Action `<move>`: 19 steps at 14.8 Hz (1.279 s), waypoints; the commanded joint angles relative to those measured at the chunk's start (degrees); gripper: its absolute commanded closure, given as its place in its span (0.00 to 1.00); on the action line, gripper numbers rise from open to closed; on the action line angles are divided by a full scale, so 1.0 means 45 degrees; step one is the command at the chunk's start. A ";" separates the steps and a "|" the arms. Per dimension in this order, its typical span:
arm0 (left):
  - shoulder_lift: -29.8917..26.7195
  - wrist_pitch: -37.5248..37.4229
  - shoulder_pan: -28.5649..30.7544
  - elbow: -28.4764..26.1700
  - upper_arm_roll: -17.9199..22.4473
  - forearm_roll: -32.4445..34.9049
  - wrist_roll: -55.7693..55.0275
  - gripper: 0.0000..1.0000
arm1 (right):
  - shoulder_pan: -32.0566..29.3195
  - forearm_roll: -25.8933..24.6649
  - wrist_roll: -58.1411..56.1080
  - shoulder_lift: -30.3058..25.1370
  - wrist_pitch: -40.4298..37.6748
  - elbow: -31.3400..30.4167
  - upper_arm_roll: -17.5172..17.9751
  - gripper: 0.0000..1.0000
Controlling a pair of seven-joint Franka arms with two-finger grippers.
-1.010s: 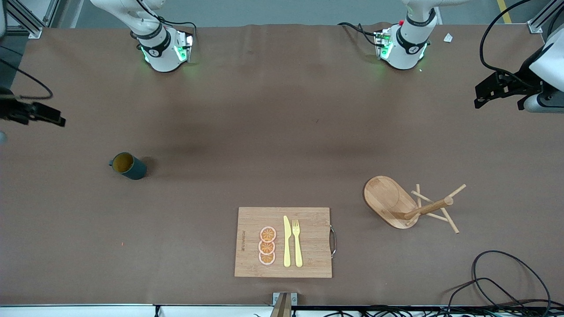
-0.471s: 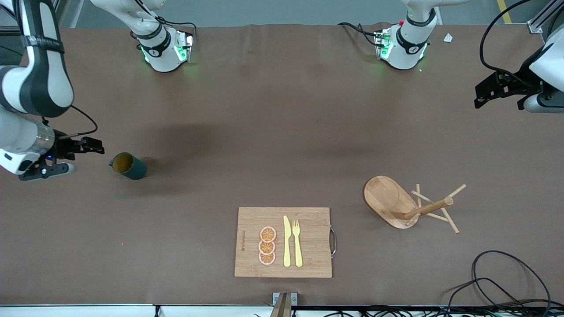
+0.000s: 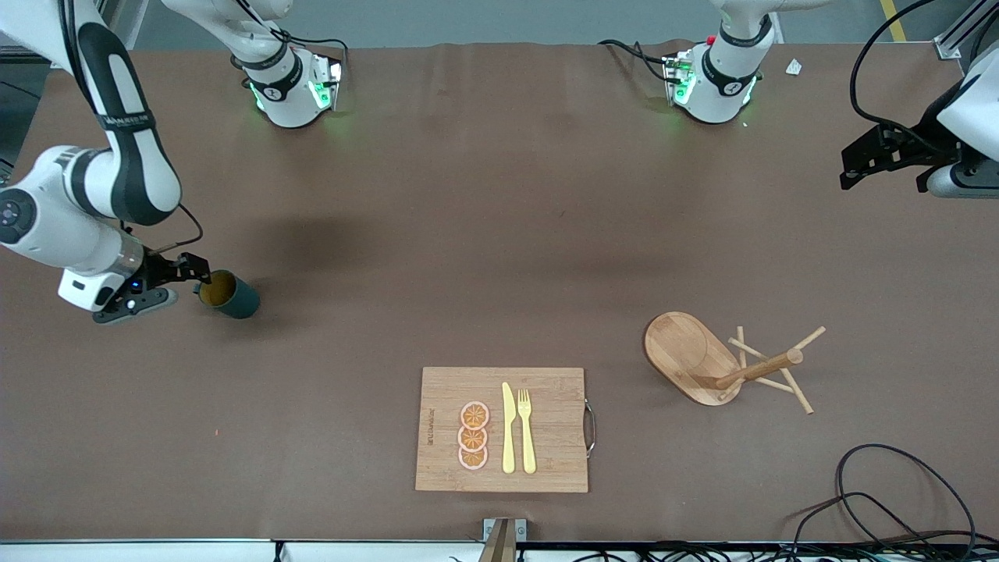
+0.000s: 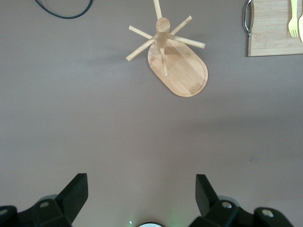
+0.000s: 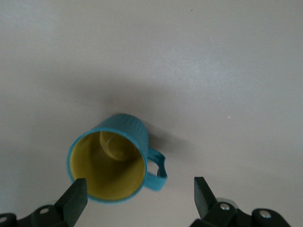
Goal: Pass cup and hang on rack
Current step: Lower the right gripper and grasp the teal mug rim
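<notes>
The cup is a dark teal mug with a yellow inside, standing upright on the brown table toward the right arm's end. My right gripper is open and empty, low beside the cup's rim. In the right wrist view the cup lies partly between the open fingers, its handle also between them; my right gripper does not touch it. The rack stands toward the left arm's end, and also shows in the left wrist view. My left gripper waits open over the table's end.
A wooden cutting board with a yellow knife, a fork and orange slices lies near the front camera, mid-table; its corner shows in the left wrist view. Black cables lie near the rack's corner.
My right arm has swung in from the table's end and brought its open gripper down beside the cup. The cup, the rack and the left arm have not moved.
</notes>
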 commanded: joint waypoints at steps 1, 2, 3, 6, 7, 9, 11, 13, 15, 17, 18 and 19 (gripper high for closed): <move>-0.0247 -0.0328 0.0020 -0.0016 -0.0041 0.0087 -0.0083 0.00 | 0.0020 0.0185 -0.0322 0.0565 0.0773 -0.0109 0.0141 0.10; -0.0286 -0.0484 0.0020 -0.0016 -0.0041 0.0087 -0.0102 0.00 | 0.0020 0.0185 -0.0400 0.0780 0.0911 -0.0109 0.0141 0.16; -0.0306 -0.0505 0.0039 -0.0016 -0.0041 0.0087 -0.0102 0.00 | 0.0040 0.0185 -0.0517 0.0937 0.1029 -0.0109 0.0141 0.23; -0.0325 -0.0544 0.0039 0.0023 -0.0002 0.0067 -0.0082 0.00 | 0.0001 0.0204 -0.1665 0.1347 0.1381 -0.0090 0.0160 0.68; -0.0345 -0.0583 0.0058 0.0023 0.0017 0.0067 -0.0082 0.00 | 0.0001 0.0205 -0.1748 0.1368 0.1459 -0.0090 0.0161 0.89; -0.0501 -0.0642 0.0059 0.0023 0.0076 0.0067 -0.0102 0.00 | -0.0019 0.0224 -0.1749 0.1368 0.1421 -0.0051 0.0141 1.00; -0.0501 -0.0642 0.0059 0.0023 0.0095 0.0087 -0.0102 0.00 | 0.0078 0.0224 -0.1729 0.1329 0.1265 0.0027 0.0160 1.00; -0.0540 -0.0642 0.0059 0.0023 0.0115 0.0068 -0.0082 0.00 | 0.0408 0.0224 -0.1690 0.1135 0.0779 0.0124 0.0180 1.00; -0.0540 -0.0642 0.0078 0.0062 0.0115 0.0067 -0.0102 0.00 | 0.0858 0.0418 -0.0721 0.0629 -0.0215 0.0320 0.0180 1.00; -0.0501 -0.0622 0.0078 0.0043 0.0115 0.0087 -0.0102 0.00 | 0.1772 0.0478 0.1442 0.0023 -0.0920 0.0320 0.0336 1.00; -0.0482 -0.0603 0.0078 0.0043 0.0115 0.0087 -0.0121 0.00 | 0.2397 0.0478 0.2846 -0.0250 -0.1136 0.0320 0.0336 1.00; -0.0443 -0.0583 0.0078 0.0082 0.0115 0.0068 -0.0121 0.00 | 0.3118 0.0478 0.4195 -0.0408 -0.1351 0.0320 0.0336 1.00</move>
